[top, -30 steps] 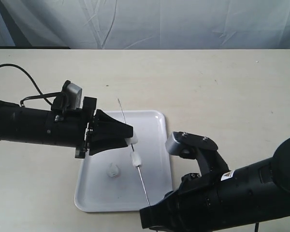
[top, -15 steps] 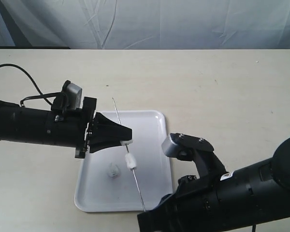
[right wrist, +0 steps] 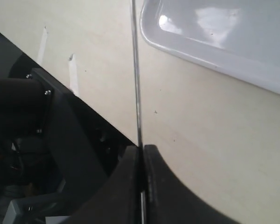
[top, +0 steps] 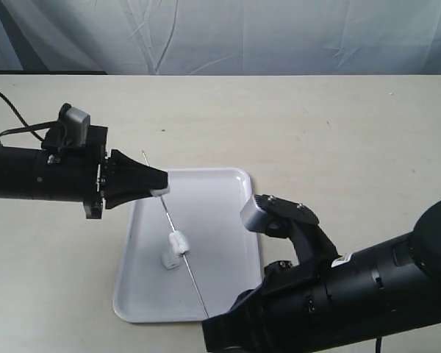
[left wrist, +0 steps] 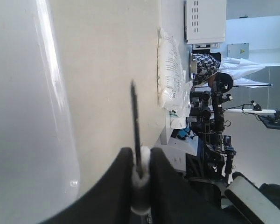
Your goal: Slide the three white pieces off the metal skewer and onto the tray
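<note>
- The left gripper, at the left of the exterior view, is pinched shut on the first white piece, which is threaded near the pointed end of the metal skewer.
- That piece looks soft, light and squashy, and it probably clings to the rod. A gentle pinch on its round sides, drawn along the rod toward the point, should suit it better than a hard squeeze.
- The skewer is thin and stiff, likely a little springy. It slants from upper left to lower centre above the tray, which rests on the surface.
- The second white piece sits mid-length on the skewer, over the tray's left half. The third white piece lies loose on the tray, well below the skewer.
- The right gripper, at lower centre-right, is closed on the skewer's blunt end, a sensible place to anchor it.
- Compared with 1 second earlier, the left gripper has gone from open to clamped and has drawn back leftward. The skewer and right arm have shifted left too.
- The first piece now sits nearer the point and farther from the second. The loose piece has stayed put.
</note>
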`<action>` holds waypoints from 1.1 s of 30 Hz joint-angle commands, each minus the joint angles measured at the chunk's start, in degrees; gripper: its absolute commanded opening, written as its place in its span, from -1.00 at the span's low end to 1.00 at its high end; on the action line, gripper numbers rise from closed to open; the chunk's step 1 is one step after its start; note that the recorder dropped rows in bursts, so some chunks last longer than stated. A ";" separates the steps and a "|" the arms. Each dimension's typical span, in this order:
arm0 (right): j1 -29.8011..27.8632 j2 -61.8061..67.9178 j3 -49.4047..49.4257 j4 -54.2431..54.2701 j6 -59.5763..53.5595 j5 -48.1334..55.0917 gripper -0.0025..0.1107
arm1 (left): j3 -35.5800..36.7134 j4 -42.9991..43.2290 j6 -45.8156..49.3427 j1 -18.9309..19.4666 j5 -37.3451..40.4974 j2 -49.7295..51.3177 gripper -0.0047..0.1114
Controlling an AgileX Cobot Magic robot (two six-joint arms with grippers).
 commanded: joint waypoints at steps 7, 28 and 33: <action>5.81 0.17 0.89 -2.38 0.41 6.41 -0.97 | -5.49 -6.51 0.20 3.84 -7.29 -0.49 -0.92; 7.33 -2.76 0.89 -0.64 0.41 -1.85 -0.97 | -7.54 11.95 -6.82 4.06 -17.83 0.21 -0.92; 7.33 -8.58 0.89 1.16 0.50 -9.03 -0.97 | -7.27 17.75 -9.07 -2.73 -18.09 2.95 -0.92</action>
